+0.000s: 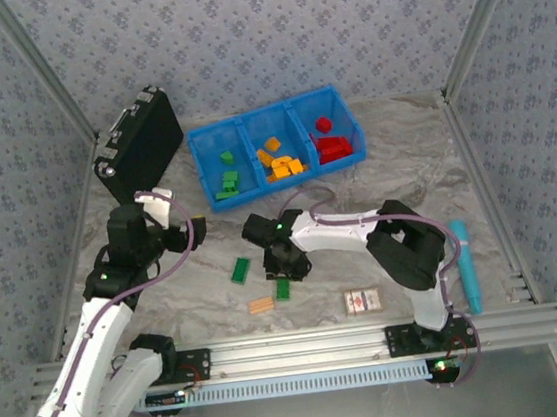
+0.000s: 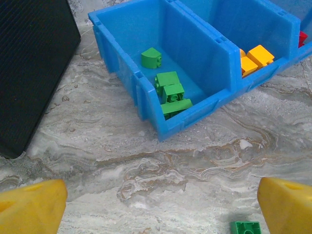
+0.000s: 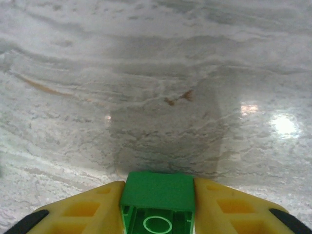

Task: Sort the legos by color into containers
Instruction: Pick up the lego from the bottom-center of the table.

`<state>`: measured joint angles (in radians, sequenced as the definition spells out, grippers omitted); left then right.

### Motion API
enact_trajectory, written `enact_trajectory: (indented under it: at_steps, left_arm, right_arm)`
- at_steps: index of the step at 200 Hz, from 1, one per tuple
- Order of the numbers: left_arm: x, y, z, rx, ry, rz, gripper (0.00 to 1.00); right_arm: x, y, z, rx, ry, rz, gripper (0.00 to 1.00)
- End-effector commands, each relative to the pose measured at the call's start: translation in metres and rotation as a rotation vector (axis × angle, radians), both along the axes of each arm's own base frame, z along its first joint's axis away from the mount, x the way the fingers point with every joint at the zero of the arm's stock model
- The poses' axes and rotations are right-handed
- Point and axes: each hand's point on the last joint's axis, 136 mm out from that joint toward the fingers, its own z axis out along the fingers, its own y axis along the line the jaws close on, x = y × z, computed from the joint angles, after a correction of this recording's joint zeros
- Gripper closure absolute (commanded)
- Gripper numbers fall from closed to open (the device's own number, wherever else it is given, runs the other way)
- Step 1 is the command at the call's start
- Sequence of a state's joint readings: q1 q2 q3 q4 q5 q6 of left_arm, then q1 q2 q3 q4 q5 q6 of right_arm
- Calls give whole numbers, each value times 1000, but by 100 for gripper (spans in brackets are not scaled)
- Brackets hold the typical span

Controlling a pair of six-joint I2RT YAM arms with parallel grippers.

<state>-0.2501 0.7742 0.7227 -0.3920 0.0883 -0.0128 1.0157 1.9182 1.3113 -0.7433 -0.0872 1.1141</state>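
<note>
Containers (image 2: 122,68): glossy blue plastic, three joined bins, on marbled grey tabletop (image 2: 195,165).
Sorted legos: green blocks (image 2: 170,92) lay in left bin, orange-yellow blocks (image 2: 258,56) in middle, red blocks (image 1: 332,147) in right.
Right hand (image 3: 157,185): yellow fingers (image 3: 87,209) pressed against both sides of a green lego (image 3: 156,202), hollow underside showing.
Left hand (image 2: 161,190): spread wide, held nothing.
Loose: flat green plate (image 1: 240,269) lay on tabletop.

Color-sorted legos (image 1: 283,163) sit in a blue three-bin tray (image 1: 253,193); one green brick (image 1: 240,269) lies on the table (image 1: 393,155), a second green brick (image 3: 157,195) pinched in the right end effector (image 3: 157,214).
</note>
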Motion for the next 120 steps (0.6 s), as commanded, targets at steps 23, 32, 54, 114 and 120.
enact_trajectory:
  at_steps: [23, 32, 54, 114, 120]
  left_arm:
    - [1, 1, 1, 10, -4, 5, 0]
    - [1, 2, 1, 12, -4, 7, 0]
    - [1, 3, -1, 17, 1, 10, 0]
    - [0, 21, 10, 35, -46, 86, 0]
    - [0, 22, 9, 37, -47, 89, 0]
  right_arm:
    - [-4, -7, -2, -84, -4, 99, 69]
    - [-2, -7, -1, -85, -14, 107, 71]
    - [7, -4, 9, -81, -57, 122, 72]
    - [65, 6, 57, -86, -241, 205, 73]
    - [75, 8, 63, -81, -265, 211, 73]
